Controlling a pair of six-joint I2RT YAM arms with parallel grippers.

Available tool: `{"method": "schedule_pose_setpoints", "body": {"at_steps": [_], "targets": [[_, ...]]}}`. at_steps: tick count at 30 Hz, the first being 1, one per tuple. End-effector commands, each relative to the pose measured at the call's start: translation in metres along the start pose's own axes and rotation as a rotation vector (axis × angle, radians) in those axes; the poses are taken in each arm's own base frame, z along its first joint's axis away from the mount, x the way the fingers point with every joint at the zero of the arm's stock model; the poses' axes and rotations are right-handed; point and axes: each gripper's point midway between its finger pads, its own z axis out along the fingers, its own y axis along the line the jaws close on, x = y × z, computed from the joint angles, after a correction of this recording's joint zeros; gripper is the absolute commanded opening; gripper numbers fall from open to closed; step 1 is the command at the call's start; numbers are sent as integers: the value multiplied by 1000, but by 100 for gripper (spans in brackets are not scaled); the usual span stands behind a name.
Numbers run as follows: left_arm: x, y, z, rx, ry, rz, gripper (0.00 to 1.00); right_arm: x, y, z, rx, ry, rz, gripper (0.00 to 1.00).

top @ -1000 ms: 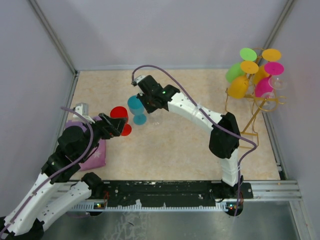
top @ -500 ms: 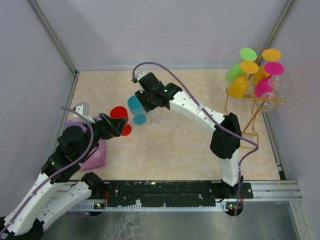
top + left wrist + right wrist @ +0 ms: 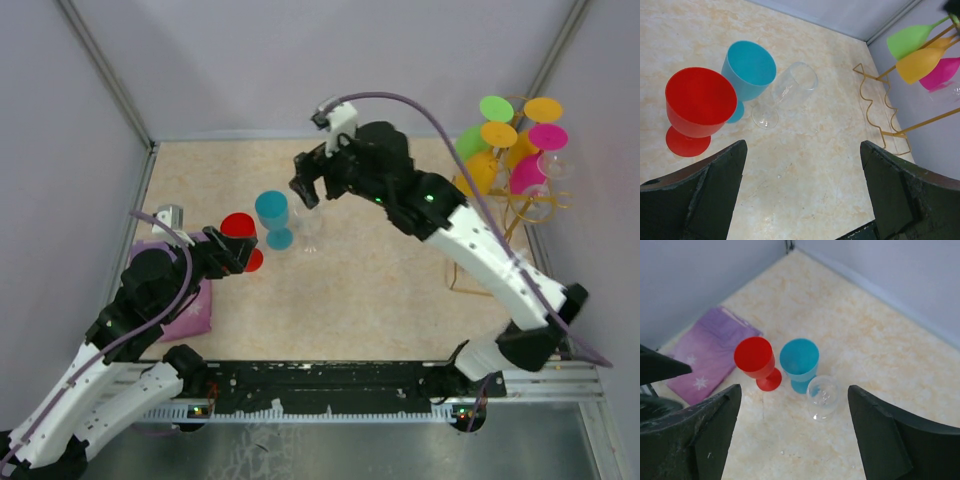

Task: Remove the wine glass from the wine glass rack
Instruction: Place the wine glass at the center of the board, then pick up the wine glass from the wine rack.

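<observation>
One red glass (image 3: pixel 238 228), one blue glass (image 3: pixel 271 211) and one clear glass (image 3: pixel 308 231) stood at ten o'clock; one rack (image 3: pixel 925 123) at two; one purple cloth (image 3: pixel 191 311) at eight.

Bright, even, diffuse light fills all three views, with faint soft shadows and blur in the right wrist view.

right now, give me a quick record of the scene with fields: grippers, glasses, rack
right gripper: open, empty, raised clear of the clear glass
left gripper: open, empty, held well above the table
on table: red glass, blue glass, clear glass, standing close together
wine glass rack: far right, with green glass, orange glasses, pink glass hanging
purple cloth: left edge
</observation>
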Motion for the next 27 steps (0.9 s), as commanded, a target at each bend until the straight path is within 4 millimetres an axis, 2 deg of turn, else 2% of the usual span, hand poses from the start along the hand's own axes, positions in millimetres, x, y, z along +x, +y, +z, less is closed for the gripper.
{"method": "schedule_pose_setpoints", "body": {"at_steps": [1, 4, 7, 11, 14, 16, 17, 19, 20, 21, 23, 25, 27], "targets": [[-17, -8, -6, 25, -39, 10, 99, -86, -8, -90, 20, -392, -29, 90], [-17, -10, -6, 35, -42, 14, 99, -100, -17, -129, 68, -491, -72, 94], [-17, -12, -4, 43, -41, 18, 99, -99, -31, -154, 142, -494, -121, 99], [-16, -12, -1, 38, -41, 9, 99, -79, -57, -164, 282, -364, -155, 99], [-15, -5, 4, -5, -51, -16, 99, -54, -59, -160, 267, -197, -224, 99], [-15, -4, 8, -18, -44, -13, 99, -50, -63, -165, 294, -166, -200, 99], [-14, -5, 9, -21, -38, -8, 99, -48, -61, -165, 280, -164, -179, 99], [-14, -6, 13, -24, -27, 2, 99, -47, -44, -166, 196, -209, -68, 99], [-13, -7, 14, -23, -22, 8, 99, -45, -26, -167, 92, -235, -44, 99], [-13, -8, 15, -23, -17, 12, 99, -51, 1, -174, -62, -310, -55, 99], [-12, -8, 17, -22, -14, 14, 99, -45, 35, -195, -261, -413, -114, 99], [-13, -10, 17, -14, -14, 23, 99, -48, 45, -216, -320, -514, -139, 99], [-14, -10, 16, -12, -15, 35, 99, -53, 41, -230, -297, -539, -173, 99]]}}
